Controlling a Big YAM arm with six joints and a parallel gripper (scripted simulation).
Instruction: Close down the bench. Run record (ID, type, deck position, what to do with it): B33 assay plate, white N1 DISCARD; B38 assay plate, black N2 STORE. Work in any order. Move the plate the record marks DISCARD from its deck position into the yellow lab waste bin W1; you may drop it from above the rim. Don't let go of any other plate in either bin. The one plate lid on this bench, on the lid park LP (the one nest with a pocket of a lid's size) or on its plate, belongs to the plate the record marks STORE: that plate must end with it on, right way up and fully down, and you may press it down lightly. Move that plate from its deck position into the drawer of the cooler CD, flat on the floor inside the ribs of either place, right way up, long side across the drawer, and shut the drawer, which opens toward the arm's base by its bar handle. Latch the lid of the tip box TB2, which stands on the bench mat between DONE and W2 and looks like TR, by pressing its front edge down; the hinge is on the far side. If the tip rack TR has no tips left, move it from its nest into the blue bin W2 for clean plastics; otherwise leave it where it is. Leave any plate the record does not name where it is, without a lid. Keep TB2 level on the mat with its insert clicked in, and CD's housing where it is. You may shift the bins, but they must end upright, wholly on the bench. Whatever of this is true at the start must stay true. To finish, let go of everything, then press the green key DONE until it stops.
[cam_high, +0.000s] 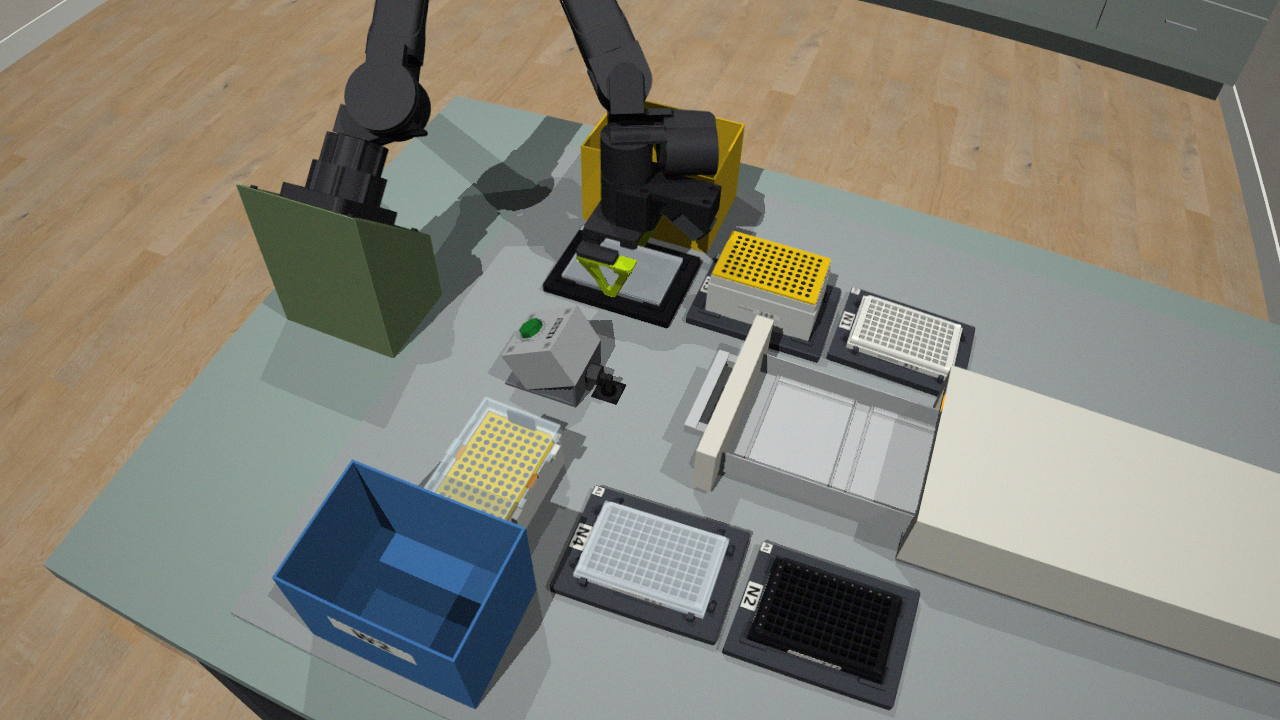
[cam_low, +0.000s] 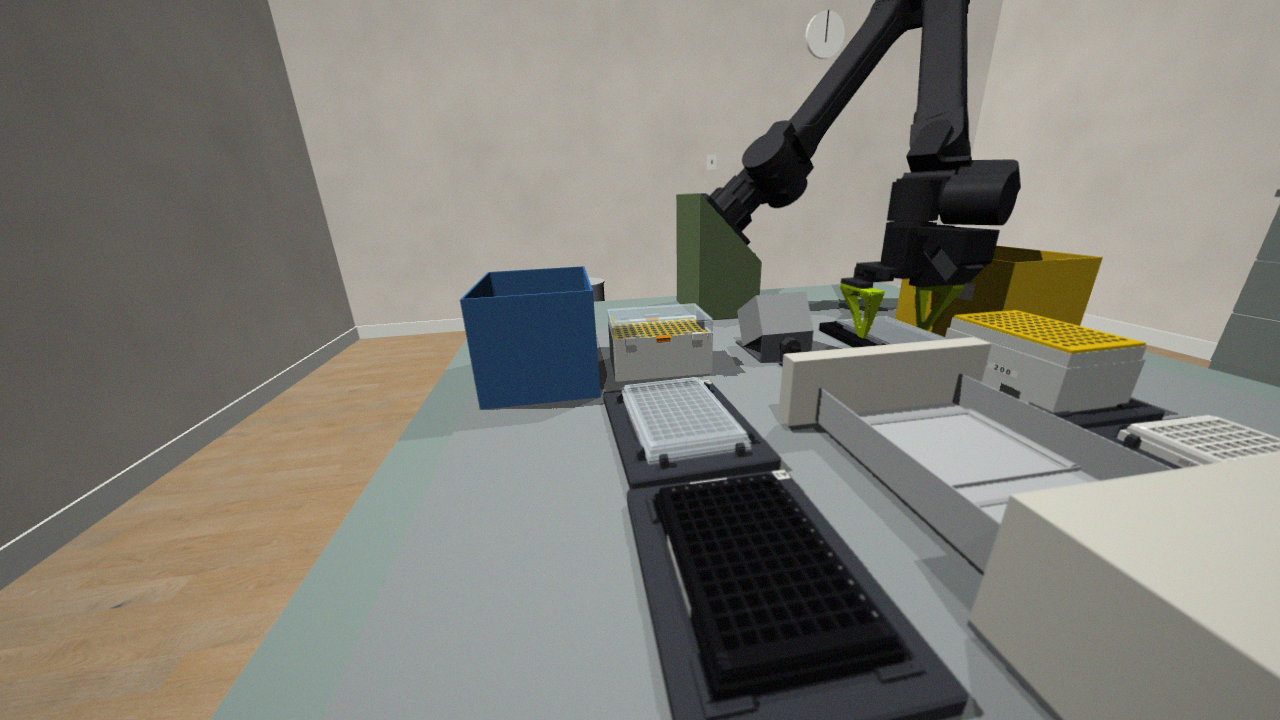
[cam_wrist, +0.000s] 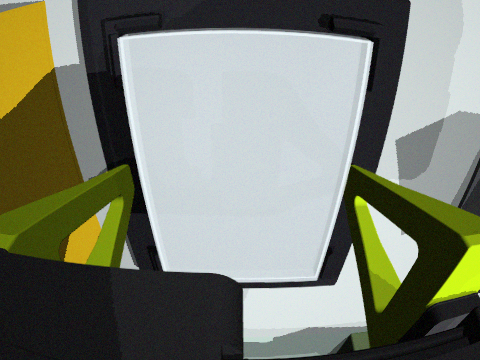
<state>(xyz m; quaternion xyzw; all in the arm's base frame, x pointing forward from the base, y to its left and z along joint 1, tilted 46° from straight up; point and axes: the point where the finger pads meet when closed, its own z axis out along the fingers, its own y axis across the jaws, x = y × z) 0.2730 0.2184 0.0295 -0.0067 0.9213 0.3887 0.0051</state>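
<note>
My gripper (cam_high: 629, 265) (cam_low: 897, 315) (cam_wrist: 238, 176) is open, its green fingers low on either side of the clear plate lid (cam_high: 653, 275) (cam_wrist: 243, 140), not touching it that I can tell. The lid lies flat in the black lid park (cam_high: 660, 313) (cam_wrist: 240, 3). The white plate (cam_high: 904, 333) (cam_low: 1203, 437) sits in N1. The black plate (cam_high: 825, 617) (cam_low: 769, 582) sits in N2, without a lid. The cooler drawer (cam_high: 796, 429) (cam_low: 957, 447) stands pulled open and empty. The yellow bin W1 (cam_high: 592, 174) (cam_low: 1047, 286) is just behind the gripper.
The tip rack TR (cam_high: 774, 268) (cam_low: 1047, 344) stands right of the lid park. TB2 (cam_high: 496, 461) (cam_low: 659, 344) stands by the blue bin W2 (cam_high: 496, 617) (cam_low: 532, 335). The green DONE key (cam_high: 532, 327) tops a grey box. A clear plate (cam_high: 651, 555) (cam_low: 682, 416) sits in N4. The cooler housing (cam_high: 1100, 501) lies at right.
</note>
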